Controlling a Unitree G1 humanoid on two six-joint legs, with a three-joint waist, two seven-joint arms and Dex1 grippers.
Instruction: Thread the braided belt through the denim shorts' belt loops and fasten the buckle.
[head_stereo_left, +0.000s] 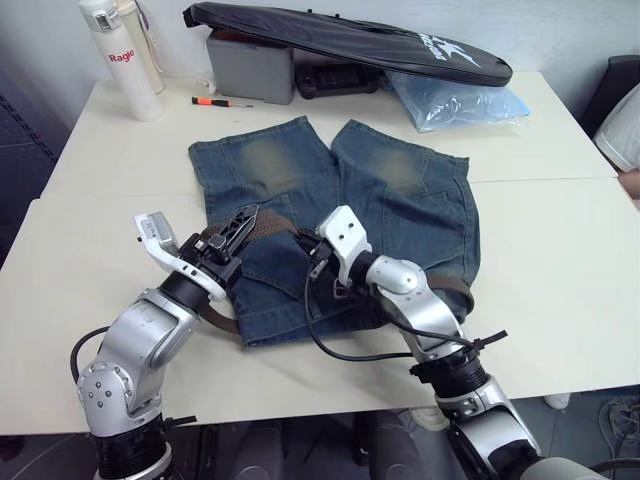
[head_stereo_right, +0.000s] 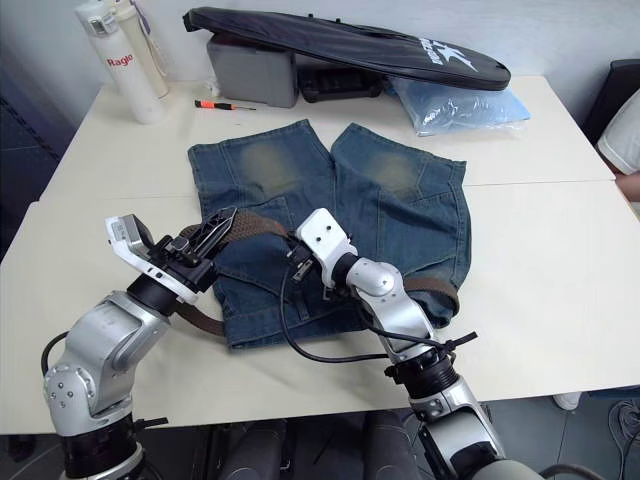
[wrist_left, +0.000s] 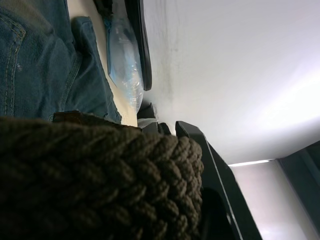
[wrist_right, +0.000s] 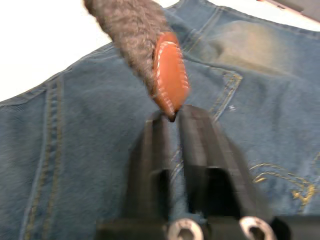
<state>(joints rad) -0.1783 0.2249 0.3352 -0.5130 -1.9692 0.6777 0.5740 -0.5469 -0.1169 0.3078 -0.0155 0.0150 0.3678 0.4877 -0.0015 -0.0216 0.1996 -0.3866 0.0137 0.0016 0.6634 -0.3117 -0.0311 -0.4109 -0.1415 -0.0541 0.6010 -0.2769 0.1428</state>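
The denim shorts (head_stereo_left: 400, 200) lie flat on the table, legs pointing away and waistband toward me. The braided belt (head_stereo_left: 275, 222) crosses the waist area between my two grippers, and more of it curls out beside the shorts on the left (head_stereo_left: 215, 318) and on the right (head_stereo_left: 455, 290). My left gripper (head_stereo_left: 237, 230) is shut on the brown braid (wrist_left: 100, 185) over the shorts' left side. My right gripper (wrist_right: 171, 122) is shut on the belt's tan leather tip (wrist_right: 170, 75), just above the denim near the middle. The buckle and the belt loops are hidden.
Along the table's far edge stand a white bottle (head_stereo_left: 125, 55), a grey case (head_stereo_left: 250, 68), a long black bag (head_stereo_left: 350, 40) and a bluish plastic bag (head_stereo_left: 455, 100). A small screwdriver (head_stereo_left: 220, 102) lies nearby. A person's sleeve (head_stereo_left: 622, 130) shows at the right edge.
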